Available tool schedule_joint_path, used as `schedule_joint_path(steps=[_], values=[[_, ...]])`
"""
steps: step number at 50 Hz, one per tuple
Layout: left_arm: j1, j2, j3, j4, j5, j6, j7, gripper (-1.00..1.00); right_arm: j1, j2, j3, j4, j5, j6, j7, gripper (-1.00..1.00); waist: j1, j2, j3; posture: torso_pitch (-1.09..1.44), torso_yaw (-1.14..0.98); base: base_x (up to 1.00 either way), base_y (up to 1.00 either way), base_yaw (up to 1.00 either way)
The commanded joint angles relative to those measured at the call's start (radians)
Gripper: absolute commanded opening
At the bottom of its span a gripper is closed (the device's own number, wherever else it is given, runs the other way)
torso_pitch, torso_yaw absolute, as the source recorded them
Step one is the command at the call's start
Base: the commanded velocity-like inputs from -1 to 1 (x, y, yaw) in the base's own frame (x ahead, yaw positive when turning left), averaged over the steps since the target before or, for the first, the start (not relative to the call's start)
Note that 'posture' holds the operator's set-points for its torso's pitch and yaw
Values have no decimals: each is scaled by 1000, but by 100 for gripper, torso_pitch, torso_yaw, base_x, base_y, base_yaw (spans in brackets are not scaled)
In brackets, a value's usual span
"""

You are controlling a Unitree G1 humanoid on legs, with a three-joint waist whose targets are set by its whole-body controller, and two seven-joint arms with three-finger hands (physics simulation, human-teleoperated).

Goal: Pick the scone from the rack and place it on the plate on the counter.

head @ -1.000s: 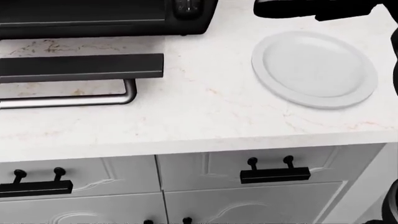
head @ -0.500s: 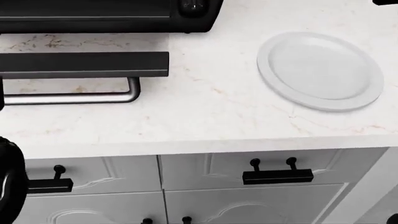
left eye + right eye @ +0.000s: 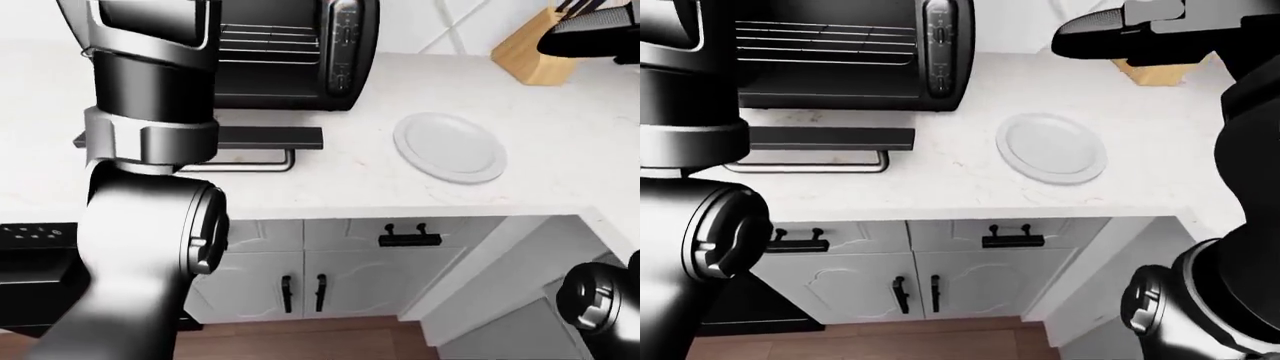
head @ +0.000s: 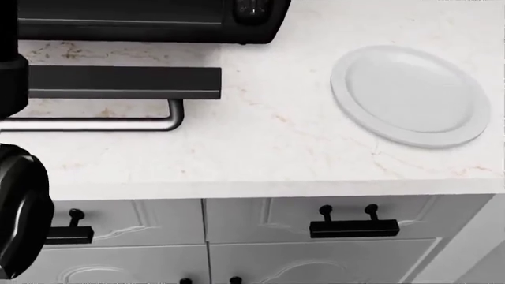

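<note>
White plate (image 4: 410, 97) lying flat and bare on the pale marble bench (image 4: 276, 148), toward the right of the head view, well apart from the bench edge. Black toaster oven (image 3: 840, 52) standing on the same bench up and left of the plate, its door (image 4: 118, 81) folded down flat toward the bench edge, with the steel handle bar (image 4: 102, 123) just below it in the head view. Wire rack (image 3: 265, 41) showing inside the open oven in the two eye views; scone not to be made out on those wires from here, the left part of the oven mouth being hidden by the arm. Wooden knife block (image 3: 530, 56) near the top right of the left-eye view, well apart from the plate. White cabinet doors (image 3: 970, 281) and a drawer with a black handle (image 4: 353, 228) below the bench edge, wooden floor (image 3: 870, 337) beneath. Left arm (image 3: 150, 225) rising large along the left of the left-eye view and cut off at the top edge, so no telling how its fingers stand. Right arm (image 3: 1250, 150) climbing the right edge of the right-eye view, then reaching left; right hand (image 3: 1130, 34) a flat dark shape above the plate in that view, beside the knife block, fingers too dark to tell whether apart or together, nothing seen clamped in it.
</note>
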Motion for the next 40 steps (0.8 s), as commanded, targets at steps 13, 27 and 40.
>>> schedule_joint_path(steps=[13, 27, 40], values=[[-140, -26, 4, 218, -28, -213, 59, -100, -15, -155, -82, 0, 186, 9, -105, 100, -20, -20, -28, 0, -8, 0, 0, 0], [-210, -63, 4, 359, -57, -303, 90, -100, 67, -379, -152, 89, 397, -85, -213, 100, -58, -39, -26, 0, -15, 0, 0, 0], [-272, -91, 8, 502, -88, -400, 118, -100, 250, -558, -211, 148, 572, -233, -304, 100, -104, -64, -26, 0, -22, 0, 0, 0]])
